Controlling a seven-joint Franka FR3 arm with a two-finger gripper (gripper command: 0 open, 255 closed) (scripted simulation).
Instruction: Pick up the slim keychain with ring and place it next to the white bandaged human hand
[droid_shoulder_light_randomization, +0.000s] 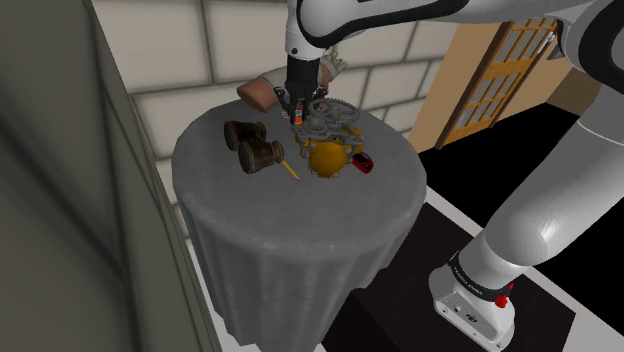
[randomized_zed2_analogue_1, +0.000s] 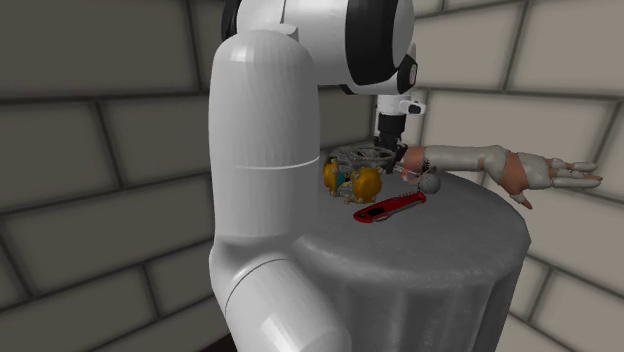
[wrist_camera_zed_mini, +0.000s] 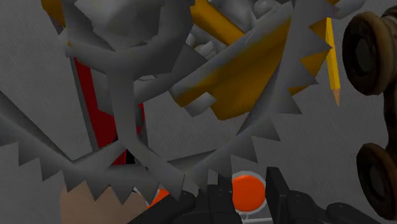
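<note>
The gripper (wrist_camera_zed_mini: 233, 191) is clasping the keychain (randomized_zed2_analogue_1: 428, 184) by its orange tab between nearly closed jaws; the bandaged hand (randomized_zed2_analogue_1: 520, 168) is lying just beside the jaws, seemingly so a release drops it alongside.

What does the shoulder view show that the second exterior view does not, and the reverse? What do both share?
Shoulder view adds: dark brown binoculars, a thin yellow pencil, an orange-brown lattice door. Second exterior view adds: the whole pale bandaged hand with forearm, and a small grey ball beside it. Shared: the round table under grey cloth, the grey-and-yellow gear mechanism, a slim red object, the black gripper.
</note>
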